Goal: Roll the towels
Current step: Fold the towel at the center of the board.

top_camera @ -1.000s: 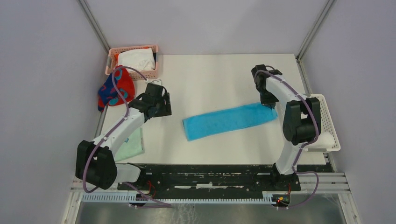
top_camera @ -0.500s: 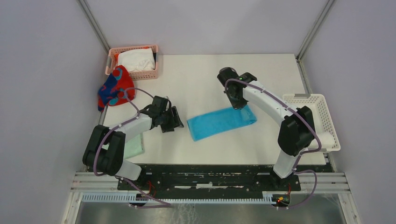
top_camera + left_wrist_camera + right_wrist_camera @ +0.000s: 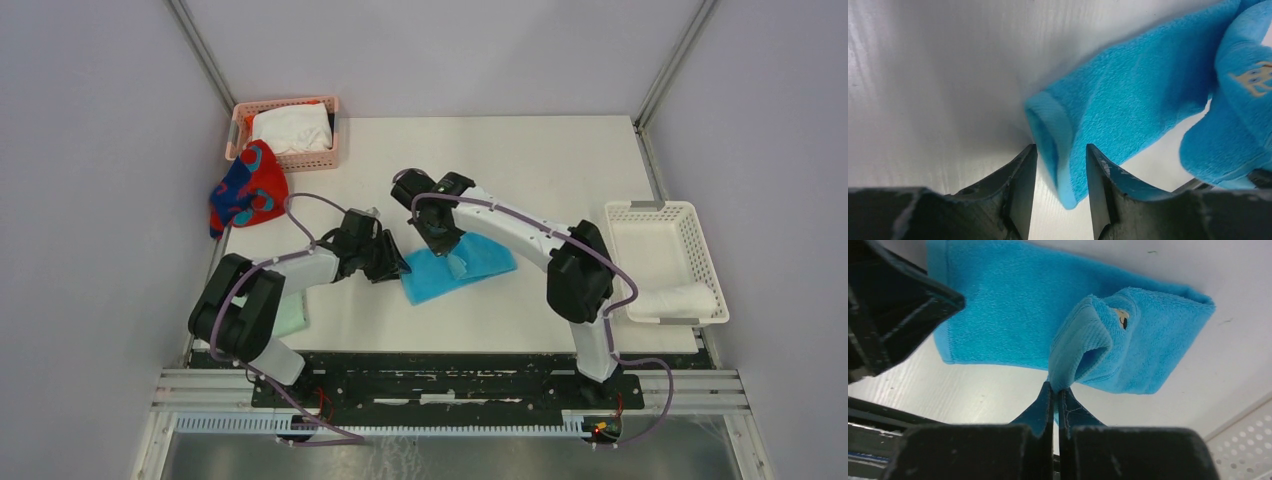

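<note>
Turquoise towel [image 3: 482, 260] doubled over, middle of the desk [image 3: 520, 160]
Right pincer [image 3: 1054, 389], clamped on its far end, has carried it leftward; left pincer [image 3: 1058, 155], half-open, straddles the other hem. Folding looks begun.

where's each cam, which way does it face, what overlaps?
Top external: high behind the bases, facing down at the white table; left arm, right arm show.
Left wrist: on the left tool, facing along its fingers at the turquoise-blue terry towel corner.
Right wrist: behind the right tool; shut fingers pinch the towel's folded end.
Shared: the towel.
</note>
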Motion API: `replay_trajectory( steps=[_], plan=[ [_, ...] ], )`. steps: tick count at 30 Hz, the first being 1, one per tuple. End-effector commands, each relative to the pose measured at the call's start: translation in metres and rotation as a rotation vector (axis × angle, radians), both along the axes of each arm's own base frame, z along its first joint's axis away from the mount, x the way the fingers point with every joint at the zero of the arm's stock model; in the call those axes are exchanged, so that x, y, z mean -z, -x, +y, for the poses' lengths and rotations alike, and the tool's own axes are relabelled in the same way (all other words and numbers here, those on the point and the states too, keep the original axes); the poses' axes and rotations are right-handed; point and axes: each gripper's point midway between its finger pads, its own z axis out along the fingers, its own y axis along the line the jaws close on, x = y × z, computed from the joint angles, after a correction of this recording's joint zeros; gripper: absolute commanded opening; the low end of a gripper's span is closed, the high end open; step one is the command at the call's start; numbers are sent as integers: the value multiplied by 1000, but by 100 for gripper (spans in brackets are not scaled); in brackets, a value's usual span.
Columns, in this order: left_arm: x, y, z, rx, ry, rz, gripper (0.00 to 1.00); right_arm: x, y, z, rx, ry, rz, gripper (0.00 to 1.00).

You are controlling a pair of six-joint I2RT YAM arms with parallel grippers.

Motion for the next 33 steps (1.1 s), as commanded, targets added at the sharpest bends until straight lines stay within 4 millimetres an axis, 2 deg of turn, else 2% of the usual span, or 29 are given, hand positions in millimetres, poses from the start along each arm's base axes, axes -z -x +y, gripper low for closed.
replay_trajectory(
  steps=[1, 8, 11, 20, 22, 26, 30, 33],
  plan=[
    [3, 1, -11, -14, 40, 8, 45, -10, 9, 32, -26, -54, 7, 0],
    [9, 6, -15, -7, 25, 14, 27, -7, 26, 58, -83, -76, 38, 0],
    [13, 9, -16, -7, 21, 21, 24, -3, 32, 63, -104, -73, 52, 0],
    [11, 9, -9, -31, -3, 9, 24, 38, 45, 63, -122, -21, 144, 1],
    [13, 11, -7, -37, -12, 12, 24, 38, 50, 68, -137, -37, 156, 5],
    [14, 13, -6, -49, -8, 18, 26, 32, 53, 75, -149, -93, 161, 23],
    [9, 13, 1, -80, -22, -3, 29, 12, 57, 77, -164, -153, 143, 37],
    [5, 15, 12, -108, -60, -18, 32, -8, 55, 70, -162, -205, 101, 43]
  ],
)
